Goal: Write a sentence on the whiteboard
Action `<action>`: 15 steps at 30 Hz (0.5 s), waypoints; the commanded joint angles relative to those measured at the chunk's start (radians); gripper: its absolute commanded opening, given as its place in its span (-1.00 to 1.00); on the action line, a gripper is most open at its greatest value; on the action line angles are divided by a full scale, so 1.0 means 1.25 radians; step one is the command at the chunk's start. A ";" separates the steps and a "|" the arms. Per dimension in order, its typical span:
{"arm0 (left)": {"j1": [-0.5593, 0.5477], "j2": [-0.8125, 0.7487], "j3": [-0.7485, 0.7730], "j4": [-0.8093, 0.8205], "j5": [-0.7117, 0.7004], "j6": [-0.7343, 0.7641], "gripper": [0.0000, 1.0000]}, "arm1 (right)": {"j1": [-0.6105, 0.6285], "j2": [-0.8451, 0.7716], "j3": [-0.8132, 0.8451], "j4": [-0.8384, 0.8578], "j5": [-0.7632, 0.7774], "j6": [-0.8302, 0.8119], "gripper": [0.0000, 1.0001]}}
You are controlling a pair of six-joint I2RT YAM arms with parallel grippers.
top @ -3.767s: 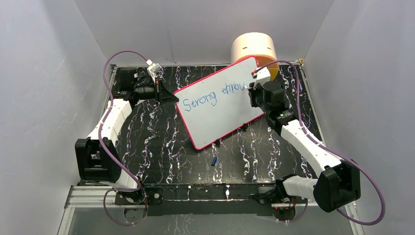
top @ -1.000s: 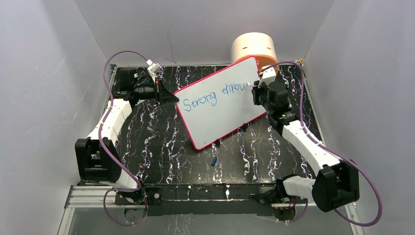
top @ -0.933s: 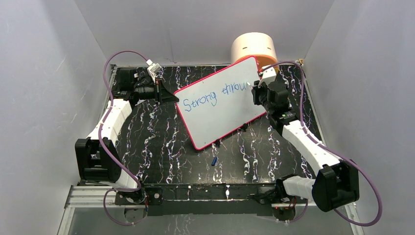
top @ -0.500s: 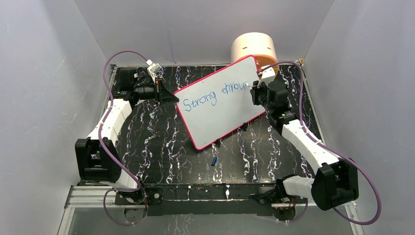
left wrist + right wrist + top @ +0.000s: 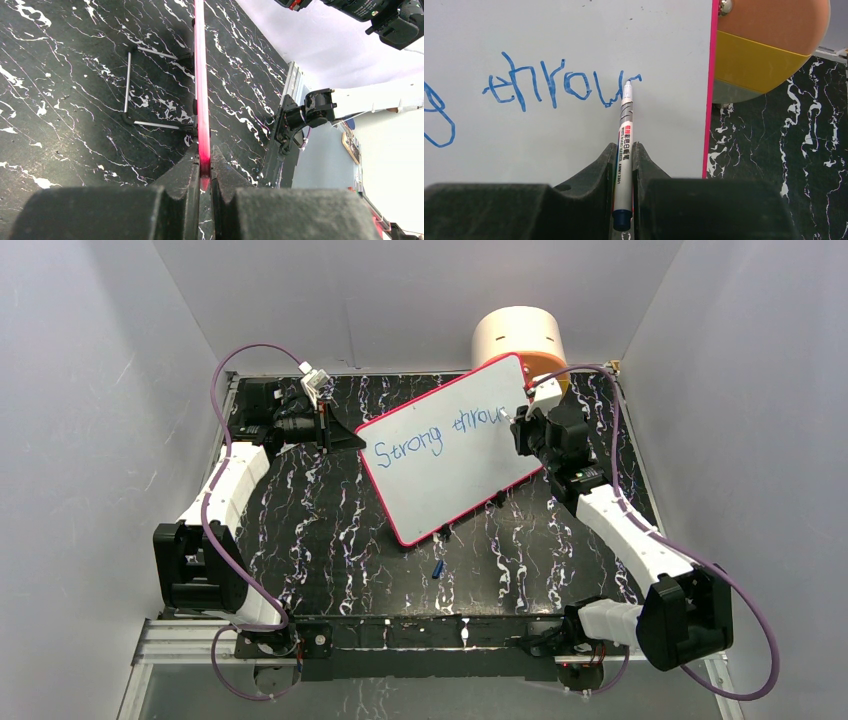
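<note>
Right end effector (image 5: 624, 152), pinching the marker (image 5: 625, 132), just extended the sentence (image 5: 551, 87) past "throu" toward the whiteboard's (image 5: 574, 30) 3 o'clock edge; left end effector (image 5: 202, 162) pinched its frame; word unfinished.

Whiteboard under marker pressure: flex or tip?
The whiteboard is probably stiff: its edge looks straight in the left wrist view. Likely tippy: only a thin wire stand props it, though the left gripper clamps its edge.

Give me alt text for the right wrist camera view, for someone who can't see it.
The right gripper clamps a marker, its tip at the end of blue lettering reading "throu" on the whiteboard. Beyond the board's pink right edge are an orange-and-yellow object and the black marbled table.
</note>
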 commanded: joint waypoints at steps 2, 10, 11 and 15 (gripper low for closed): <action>0.005 -0.038 0.005 -0.016 0.041 0.005 -1.00 | -0.001 -0.028 -0.001 -0.003 -0.001 0.004 -1.00; 0.005 -0.035 0.007 -0.015 0.051 0.003 -1.00 | -0.002 -0.030 -0.021 -0.005 0.007 -0.003 -1.00; 0.004 -0.035 0.006 -0.015 0.052 0.003 -1.00 | -0.001 -0.028 -0.023 -0.004 0.007 -0.003 -1.00; 0.004 -0.034 0.005 -0.016 0.044 0.004 -1.00 | -0.002 -0.023 -0.017 -0.002 0.035 -0.010 -1.00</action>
